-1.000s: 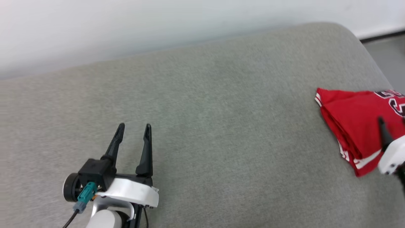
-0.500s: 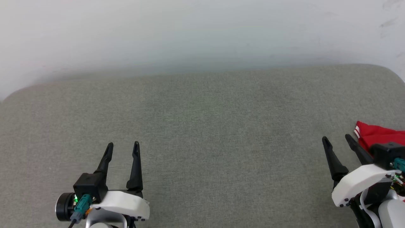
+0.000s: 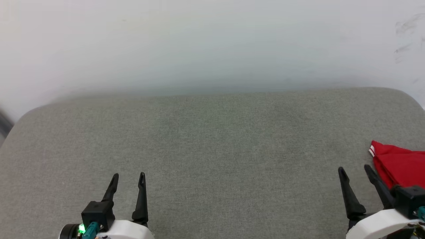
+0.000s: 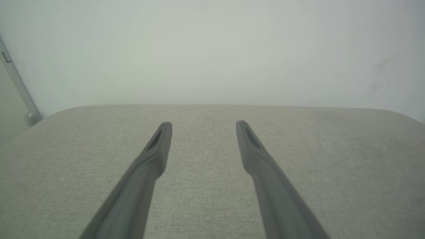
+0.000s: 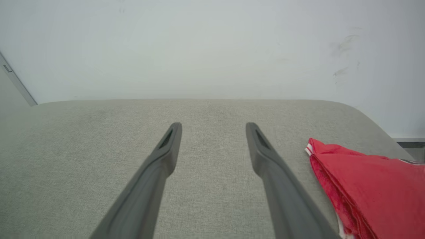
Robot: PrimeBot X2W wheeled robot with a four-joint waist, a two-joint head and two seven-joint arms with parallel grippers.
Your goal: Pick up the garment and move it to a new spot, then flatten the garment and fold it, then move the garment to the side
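Observation:
The garment [image 3: 400,164] is a folded red stack with a bit of white striped trim at its corner, lying at the right edge of the grey cushioned surface [image 3: 212,139]; the right wrist view has the garment [image 5: 372,189] at its lower right. My right gripper [image 3: 355,169] stands open just left of it, apart from the fabric, fingers empty. My left gripper [image 3: 128,176] is open near the front left, nothing between its fingers. Both show open in their wrist views, left [image 4: 203,124] and right [image 5: 214,126].
A pale wall [image 3: 212,43] rises behind the cushion's back edge. The cushion's rounded corners show at far left and far right. A strip of dark floor [image 5: 410,144] lies beyond the right corner.
The head camera has swung left and up, so the garment slid to the right edge of the picture. My right gripper has drawn back off the garment and now stands beside it.

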